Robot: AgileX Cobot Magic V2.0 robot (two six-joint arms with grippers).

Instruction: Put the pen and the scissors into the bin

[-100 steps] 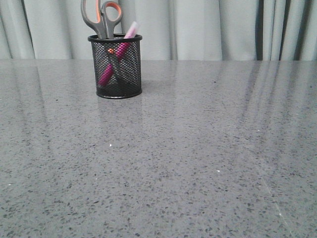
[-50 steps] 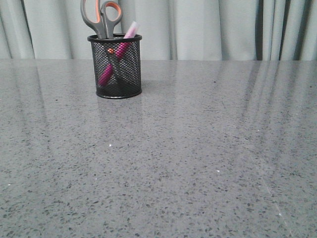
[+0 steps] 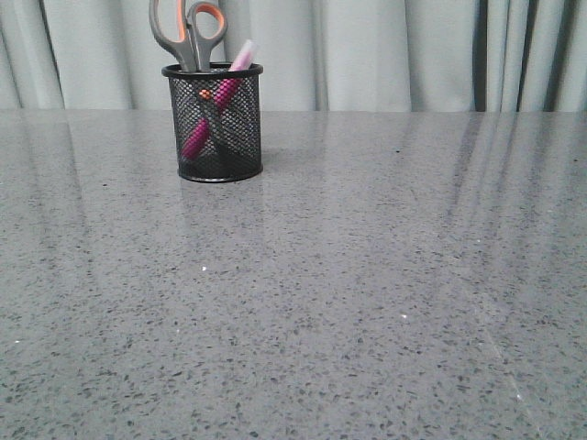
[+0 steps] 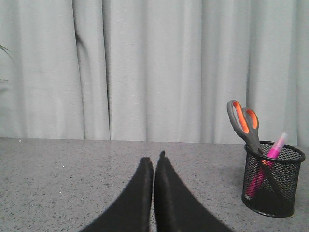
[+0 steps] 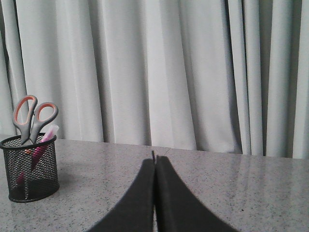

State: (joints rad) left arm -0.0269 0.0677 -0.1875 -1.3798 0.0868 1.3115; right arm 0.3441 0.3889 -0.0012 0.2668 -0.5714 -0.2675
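The black mesh bin (image 3: 217, 128) stands on the grey table at the far left. The scissors (image 3: 188, 32) stand in it, handles up. The pink pen (image 3: 220, 96) leans inside it, its pale cap above the rim. In the left wrist view the bin (image 4: 275, 181), scissors (image 4: 244, 123) and pen (image 4: 275, 150) show to one side of my left gripper (image 4: 153, 160), which is shut and empty. In the right wrist view the bin (image 5: 30, 169), scissors (image 5: 31, 116) and pen (image 5: 46, 137) lie far from my right gripper (image 5: 155, 162), also shut and empty. Neither gripper shows in the front view.
A speckled grey table (image 3: 367, 275) fills the front view. Pale grey curtains (image 3: 385, 55) hang behind its far edge.
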